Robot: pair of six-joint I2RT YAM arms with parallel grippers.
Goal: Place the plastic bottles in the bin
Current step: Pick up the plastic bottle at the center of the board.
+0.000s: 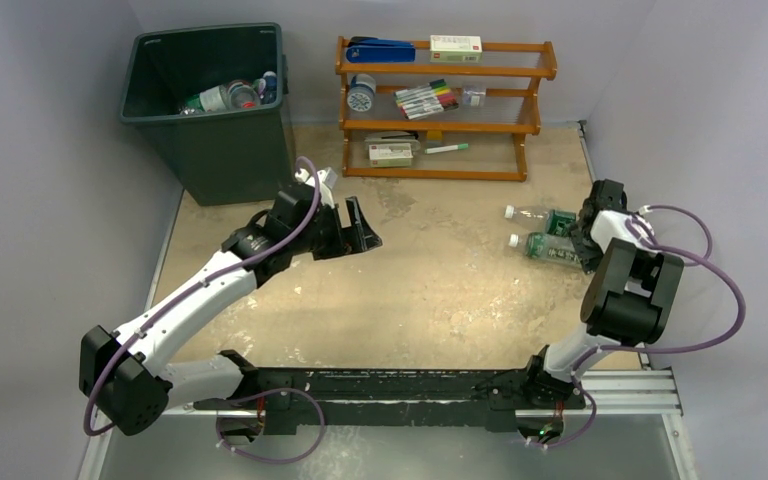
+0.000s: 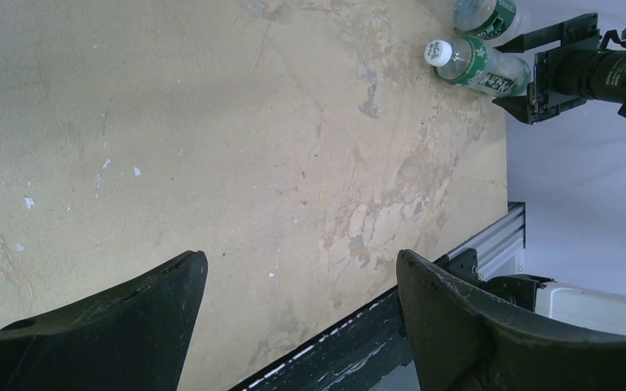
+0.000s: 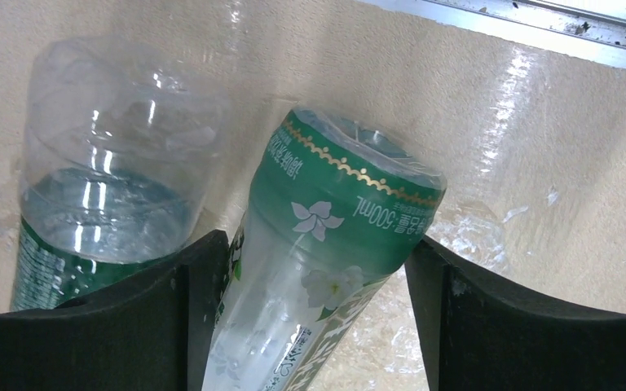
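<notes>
The dark green-grey bin (image 1: 230, 155) stands at the back left with several plastic bottles (image 1: 228, 97) inside. Two more bottles lie side by side on the table at the right, a green-labelled one (image 1: 548, 246) and a clear one behind it (image 1: 533, 212). In the right wrist view the green-labelled bottle (image 3: 334, 212) lies between the jaws of my right gripper (image 3: 314, 261). It touches the left finger, with a gap to the right finger. The other bottle (image 3: 98, 187) lies just outside the left finger. My left gripper (image 1: 365, 228) hovers open and empty over mid-table (image 2: 301, 269), near the bin.
An orange wooden rack (image 1: 445, 105) with marker pens and small boxes stands at the back centre. An aluminium rail (image 1: 620, 385) runs along the near edge. Walls close in on the left, back and right of the worn tabletop (image 1: 440, 290).
</notes>
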